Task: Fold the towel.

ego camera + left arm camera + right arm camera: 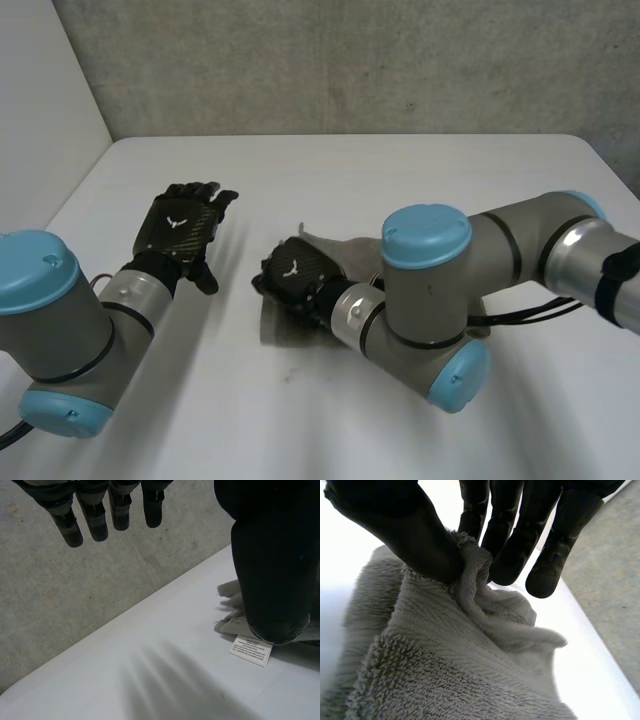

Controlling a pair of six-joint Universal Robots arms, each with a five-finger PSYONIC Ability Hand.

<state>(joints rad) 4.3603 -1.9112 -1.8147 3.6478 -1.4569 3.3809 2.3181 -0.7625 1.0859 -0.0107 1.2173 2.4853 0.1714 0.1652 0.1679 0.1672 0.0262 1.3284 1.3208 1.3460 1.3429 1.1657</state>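
Note:
A grey terry towel (pixel 345 250) lies bunched at the middle of the white table (pixel 420 170), mostly hidden under my right arm. My right hand (pixel 295 275) is moving above its left part. In the right wrist view that hand (pixel 420 535) is shut, pinching a raised fold of the towel (pixel 445 645) between thumb and fingers. My left hand (pixel 180 225) hovers over bare table to the towel's left, open and holding nothing. In the left wrist view its fingers (pixel 95 515) hang straight, and beyond its thumb show the towel's edge (pixel 230 622) and a white care label (pixel 251 651).
A grey concrete wall (pixel 350 60) runs behind the table's far edge, with a pale wall (pixel 40 90) at the left. My right arm's wrist is over the towel.

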